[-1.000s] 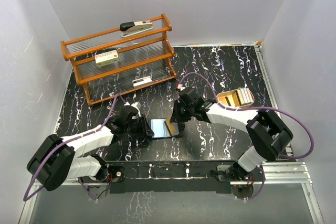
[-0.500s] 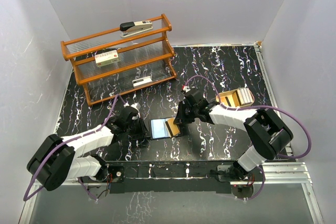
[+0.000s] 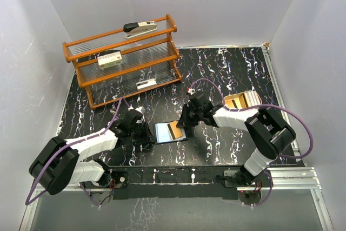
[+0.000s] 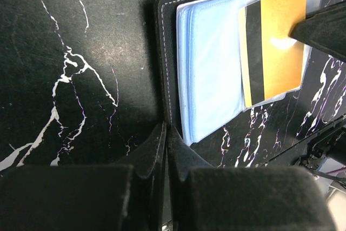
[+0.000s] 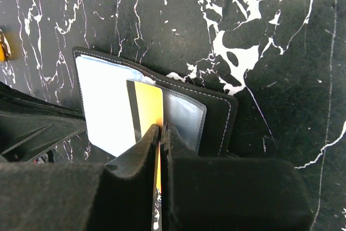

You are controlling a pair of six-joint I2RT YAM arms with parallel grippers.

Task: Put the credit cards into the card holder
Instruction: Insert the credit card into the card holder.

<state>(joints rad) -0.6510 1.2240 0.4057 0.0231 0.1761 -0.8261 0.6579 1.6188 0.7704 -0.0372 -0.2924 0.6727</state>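
Observation:
The card holder point(image 3: 164, 132) lies open on the black marbled table, its bluish lining point(image 4: 208, 63) facing up. My left gripper point(image 3: 148, 133) is shut on the holder's stitched left edge point(image 4: 166, 131). An orange credit card point(image 3: 175, 130) with a black stripe rests slanted over the holder's right half point(image 4: 278, 41). My right gripper point(image 3: 181, 125) is shut on that card's right edge; the card's front point(image 5: 148, 104) lies against the clear pocket point(image 5: 186, 114). No dark credit card shows in any view.
A wooden rack point(image 3: 124, 60) stands at the back left with a stapler point(image 3: 140, 27) on top and a white box point(image 3: 110, 59) on its middle shelf. A tan tray point(image 3: 243, 100) sits behind the right arm. White walls enclose the table.
My left gripper has closed on the holder's left edge. My right gripper has shifted slightly left, bringing more of the orange card over the open holder.

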